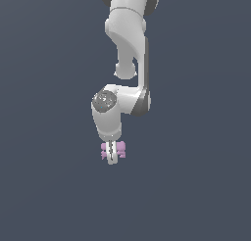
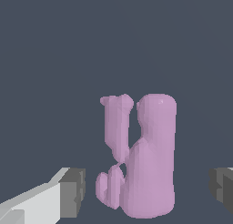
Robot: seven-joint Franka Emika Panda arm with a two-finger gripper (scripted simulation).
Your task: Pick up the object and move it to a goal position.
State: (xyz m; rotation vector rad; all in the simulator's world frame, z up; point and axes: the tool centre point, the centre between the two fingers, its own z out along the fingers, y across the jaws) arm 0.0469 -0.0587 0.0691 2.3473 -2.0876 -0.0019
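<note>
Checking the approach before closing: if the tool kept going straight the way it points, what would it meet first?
Probably the pink object, already between the open tool's fingers; otherwise the dark surface, with depth unclear.

Simulated scene: flat slate-grey void, rendered white arm (image 1: 122,63).

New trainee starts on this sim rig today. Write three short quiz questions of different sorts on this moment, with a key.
1. True or false: the gripper is shut tight on the pink object.
2. Multiple choice: in the wrist view, the object sits (A) between the two finger pads, (B) outside both pads, (C) out of sight.
3. Short answer: what in the scene has any colour?

Key
1. False. The wrist view shows space between the object and each finger pad, so the gripper is open.
2. A.
3. Only the pink object; the arm is white and grey, and the background is plain dark blue-grey.
</note>
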